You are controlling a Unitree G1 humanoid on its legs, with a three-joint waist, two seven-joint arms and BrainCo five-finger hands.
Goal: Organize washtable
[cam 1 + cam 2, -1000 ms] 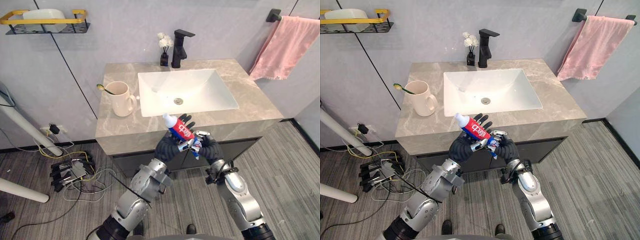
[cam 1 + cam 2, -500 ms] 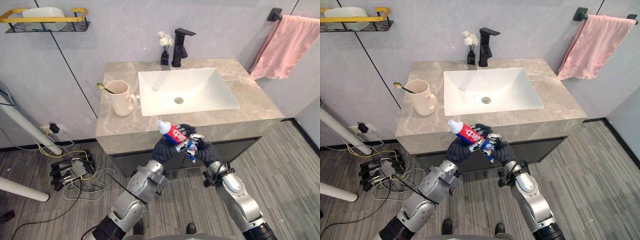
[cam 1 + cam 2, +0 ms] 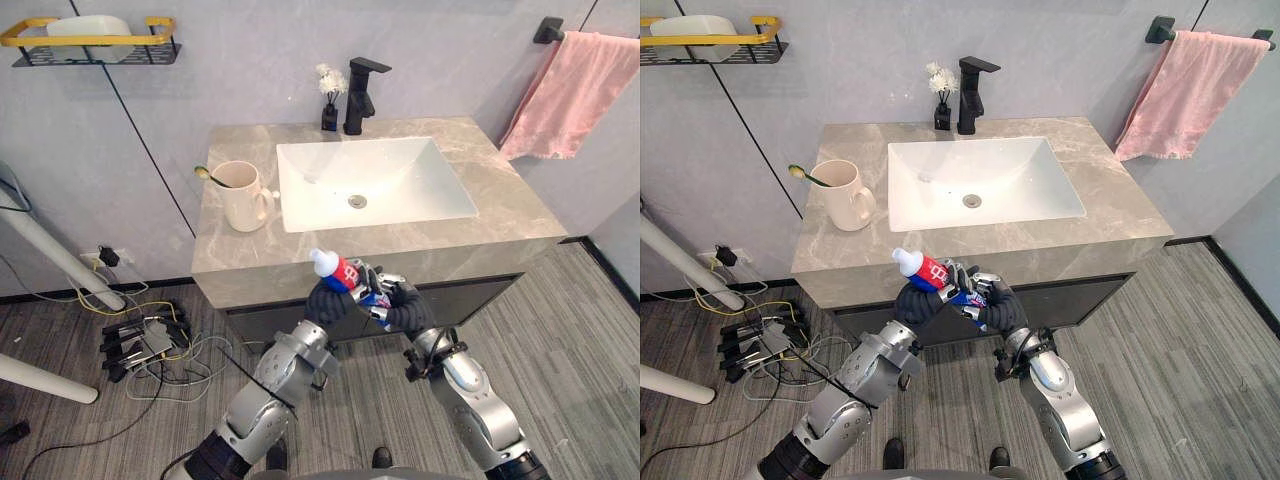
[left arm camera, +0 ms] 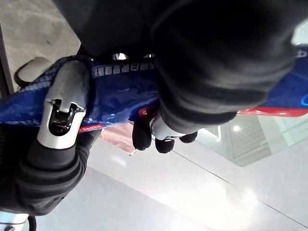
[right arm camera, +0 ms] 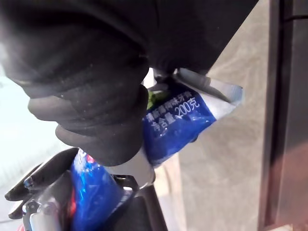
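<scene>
Silver, dark-tipped fingers of the left hand were curled round the red upper body of a red-and-blue plastic toothpaste tube. The right hand was opening around its flat blue tail, and the two hands touched just in front of the counter's front edge. The tube slanted up toward the robot's left, its white cap topmost and clear of both hands, and it rested on nothing but the fingers. In the right wrist view its crimped blue end stuck out past the grip. Beyond lay the beige marble-patterned countertop with a white rectangular sink basin set into it. Left of the basin stood a cream ceramic mug with a green-headed toothbrush leaning in it. A black faucet and a small black vase of white flowers stood at the back, and a pink towel hung on the wall to the right. The step in hand looked like a pass or re-grip of the tube between the hands. Putting it away was not yet done. The next move would likely call for the right hand to let go of the tail cleanly. The left could then carry the tube over the edge to the mug and lower it in beside the toothbrush without knocking the mug.
</scene>
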